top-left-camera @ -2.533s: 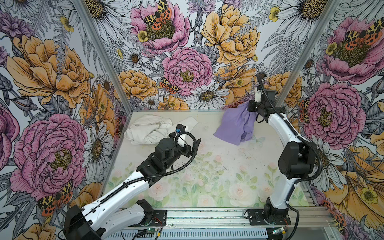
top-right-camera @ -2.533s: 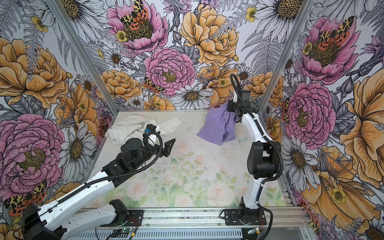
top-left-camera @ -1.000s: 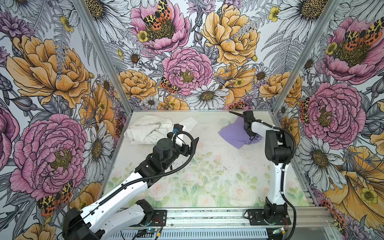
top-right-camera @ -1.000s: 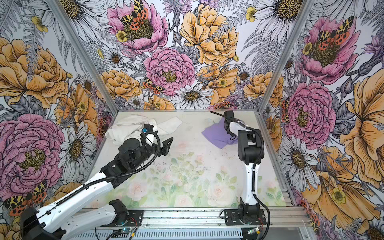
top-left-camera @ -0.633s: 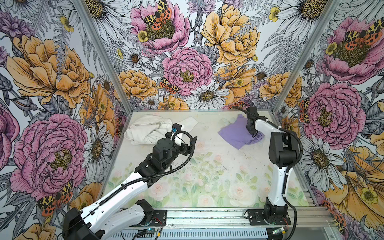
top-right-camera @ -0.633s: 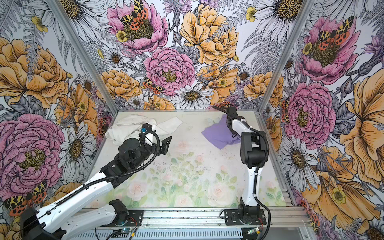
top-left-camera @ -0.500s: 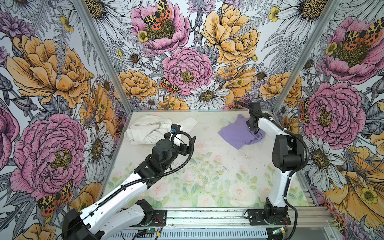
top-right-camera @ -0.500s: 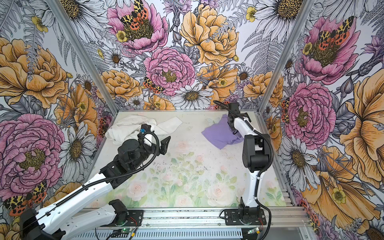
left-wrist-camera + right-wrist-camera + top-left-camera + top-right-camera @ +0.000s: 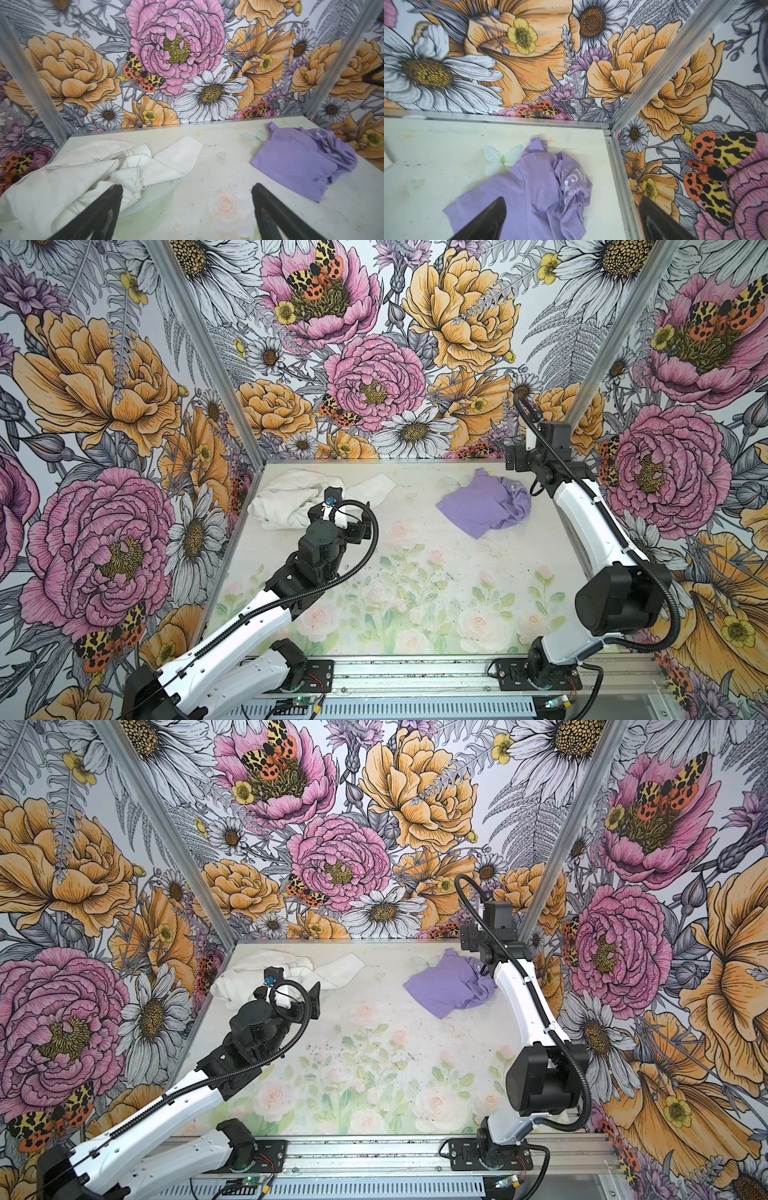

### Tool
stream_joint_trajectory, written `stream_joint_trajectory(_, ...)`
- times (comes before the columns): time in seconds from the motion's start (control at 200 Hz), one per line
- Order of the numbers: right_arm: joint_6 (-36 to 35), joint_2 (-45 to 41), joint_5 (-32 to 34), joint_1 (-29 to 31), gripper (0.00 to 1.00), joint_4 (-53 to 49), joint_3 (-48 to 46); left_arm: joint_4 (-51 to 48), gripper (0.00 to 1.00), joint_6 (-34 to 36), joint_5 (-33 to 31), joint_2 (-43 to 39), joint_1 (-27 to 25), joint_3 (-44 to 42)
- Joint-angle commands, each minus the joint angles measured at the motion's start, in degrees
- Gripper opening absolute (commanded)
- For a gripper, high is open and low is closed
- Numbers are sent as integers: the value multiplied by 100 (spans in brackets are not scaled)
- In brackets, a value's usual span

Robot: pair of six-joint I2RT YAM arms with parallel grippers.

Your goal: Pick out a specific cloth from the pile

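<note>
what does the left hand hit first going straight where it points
Probably the bare floral-printed tabletop just ahead, or the flat corner of the white fabric heap beyond it; depth is unclear. The lavender-purple cloth sits aside.

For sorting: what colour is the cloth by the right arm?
Lavender-purple cloth with white lettering; best in right wrist view.

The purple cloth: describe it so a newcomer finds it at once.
Look at the table between the flowered walls, then its far right corner. The purple cloth lies crumpled there, well apart from the white pile at far left. Only it is purple, with white lettering.
</note>
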Motion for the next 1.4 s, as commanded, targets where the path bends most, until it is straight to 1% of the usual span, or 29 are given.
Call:
stream_joint_trajectory(0.0, 646, -516, -804, -62, 100, 536, -694, 401, 99, -309, -1013, -322, 243, -260)
stream_joint_trajectory(0.105, 967, -1105, -1014, -153, 99, 1117, -1531, 1053, 99, -306, -1052, -493, 541, -739)
stream_joint_trajectory(0.27, 1268, -2173, -1141, -335, 99, 2252, -3134, 1855, 99, 126, -1063, -394, 967, -1390)
stream_joint_trajectory(0.35, 1417, -2617, -1305, -441, 99, 2877, -3931, 2329, 99, 284, -1063, -313, 1139, -1740)
stream_joint_trajectory(0.445, 1599, -2988, -1311, -556, 99, 3647, -4841, 2897, 99, 322, -987, -211, 1432, -2165)
stream_joint_trajectory(0.53, 1676, -3102, -1243, -633, 99, 4062, -5379, 3360, 99, 307, -861, -57, 1722, -2490)
stream_joint_trajectory(0.696, 1551, -2903, -1097, -700, 100, 4804, -6095, 4601, 99, 505, -387, 580, 2262, -2999)
stream_joint_trajectory(0.801, 1362, -2627, -958, -711, 100, 5151, -6348, 5114, 99, 483, -205, 1074, 2518, -3142)
stream_joint_trajectory(0.946, 1275, -2037, -956, -718, 100, 5978, -6621, 5847, 99, 463, 80, 1752, 2729, -3237)
stream_joint_trajectory(1.061, 1186, -1378, -1125, -719, 100, 6771, -6749, 6309, 99, 536, 275, 2304, 2854, -3218)
stream_joint_trajectory(1.121, 1149, -1095, -1169, -720, 100, 7172, -6805, 6699, 99, 679, 401, 2554, 2890, -3241)
stream_joint_trajectory(1.141, 1124, -1084, -1202, -728, 100, 7165, -6794, 6819, 99, 710, 435, 2624, 2909, -3244)
stream_joint_trajectory(1.211, 1042, -966, -1191, -726, 100, 7486, -6877, 7014, 99, 666, 600, 2858, 3033, -3218)
stream_joint_trajectory(1.271, 1062, -700, -1184, -717, 100, 7846, -6966, 7052, 99, 566, 794, 3082, 3167, -3152)
stream_joint_trajectory(1.306, 1014, -515, -1286, -718, 100, 8236, -7046, 7169, 99, 534, 855, 3233, 3214, -3129)
stream_joint_trajectory(1.396, 994, -204, -1287, -682, 99, 8613, -7115, 7410, 99, 523, 1075, 3571, 3310, -3077)
